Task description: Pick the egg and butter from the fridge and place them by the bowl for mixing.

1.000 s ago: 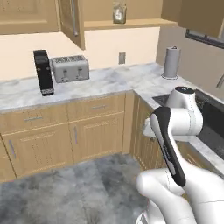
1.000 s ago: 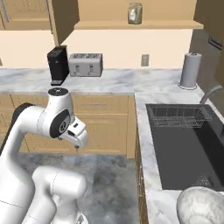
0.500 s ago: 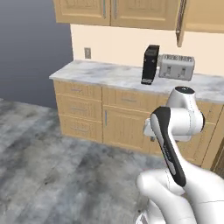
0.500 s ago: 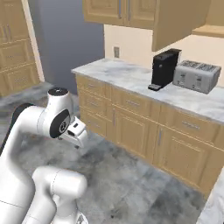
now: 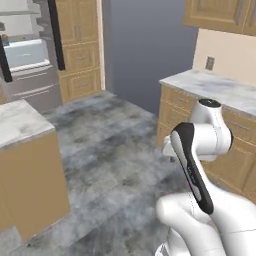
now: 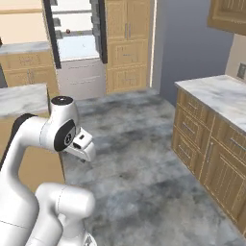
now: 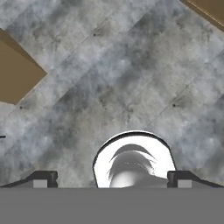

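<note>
Swung away from the toaster counter, the base is now turned toward the open fridge [image 6: 77,43] across the grey floor [image 6: 139,144], the gripper [image 7: 112,179] carried empty with fingers spread wide, egg and butter not yet fetched, everything left to do.

Open grey floor [image 6: 144,144] ran from the robot toward the far fridge [image 6: 77,48], whose doors stood open. A wooden island counter [image 5: 25,165] blocked the near left, and the marble counter [image 6: 216,101] with its cabinets lined the right, leaving a wide passage between.
</note>
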Robot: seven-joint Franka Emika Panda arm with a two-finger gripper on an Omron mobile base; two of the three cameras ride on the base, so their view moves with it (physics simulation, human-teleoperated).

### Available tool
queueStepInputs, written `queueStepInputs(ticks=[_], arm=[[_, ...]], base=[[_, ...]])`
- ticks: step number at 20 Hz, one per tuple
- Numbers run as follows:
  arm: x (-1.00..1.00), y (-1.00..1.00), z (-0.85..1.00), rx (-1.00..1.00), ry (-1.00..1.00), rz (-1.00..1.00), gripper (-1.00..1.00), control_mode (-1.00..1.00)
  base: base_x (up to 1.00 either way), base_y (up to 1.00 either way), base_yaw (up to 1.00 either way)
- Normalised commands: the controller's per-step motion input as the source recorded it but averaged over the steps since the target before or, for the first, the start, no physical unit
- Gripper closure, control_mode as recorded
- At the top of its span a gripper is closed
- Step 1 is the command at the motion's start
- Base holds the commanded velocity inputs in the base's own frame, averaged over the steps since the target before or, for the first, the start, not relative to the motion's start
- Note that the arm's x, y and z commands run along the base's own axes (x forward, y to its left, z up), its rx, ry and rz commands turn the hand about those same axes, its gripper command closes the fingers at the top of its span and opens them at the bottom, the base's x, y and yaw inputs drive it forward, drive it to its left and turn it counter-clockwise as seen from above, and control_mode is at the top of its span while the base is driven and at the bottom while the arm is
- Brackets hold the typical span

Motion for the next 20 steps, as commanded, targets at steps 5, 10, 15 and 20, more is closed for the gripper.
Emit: queueStepInputs(ticks=[5,10,15,20], arm=[[0.0,0.0,0.0,0.0,0.0,0.0,-1.0,1.0],[0.0,0.0,0.0,0.0,0.0,0.0,-1.0,1.0],[0.0,0.0,0.0,0.0,0.0,0.0,-1.0,1.0],[0.0,0.0,0.0,0.0,0.0,0.0,-1.0,1.0]], base=[[0.91,0.0,0.13],[0.94,0.0,0.01],[0.94,0.0,0.01],[0.86,0.0,0.23]])
